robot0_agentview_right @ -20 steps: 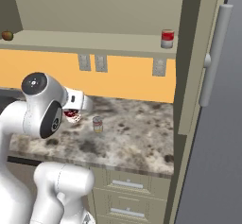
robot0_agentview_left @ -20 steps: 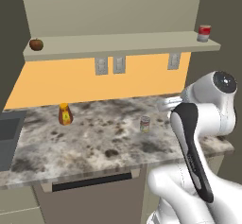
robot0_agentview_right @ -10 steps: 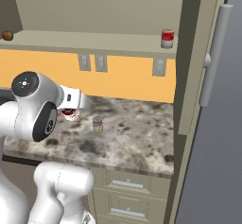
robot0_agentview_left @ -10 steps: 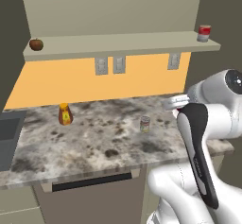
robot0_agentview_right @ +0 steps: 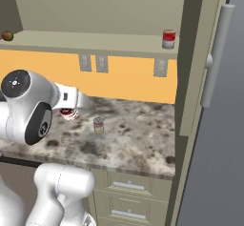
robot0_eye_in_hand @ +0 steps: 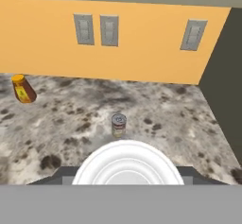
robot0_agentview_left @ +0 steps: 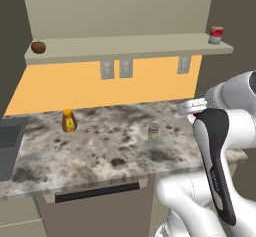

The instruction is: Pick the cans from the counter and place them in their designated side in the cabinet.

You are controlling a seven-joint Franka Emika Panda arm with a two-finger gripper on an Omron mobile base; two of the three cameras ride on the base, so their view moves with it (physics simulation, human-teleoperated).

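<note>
We hold the dark red and white can between our fingers, which are closed on it; in the hand view its round white end fills the space just ahead of the fingers, so we look over it toward the wall. In the left base view a sliver of the same can shows at the wrist, beside the dark forearm, raised above the bench near its right end.

The silver-grey can with the green-and-orange label stands upright on the speckled bench, a little beyond the fingers and slightly to their left, apart from the held can. In the right base view this can sits just to the right of and below the fingers; in the left base view it stands to their left.

An orange bottle stands far off to the left of the fingers, near the orange back wall. Three grey outlet plates are set in that wall, straight ahead of and above the fingers.

High above the fingers runs the beige shelf board of the cabinet. At its right-hand end stands a brighter red-and-grey can, upright, above the fingers. At the opposite, left end lies a small brown-red round thing, well apart from everything else.
</note>
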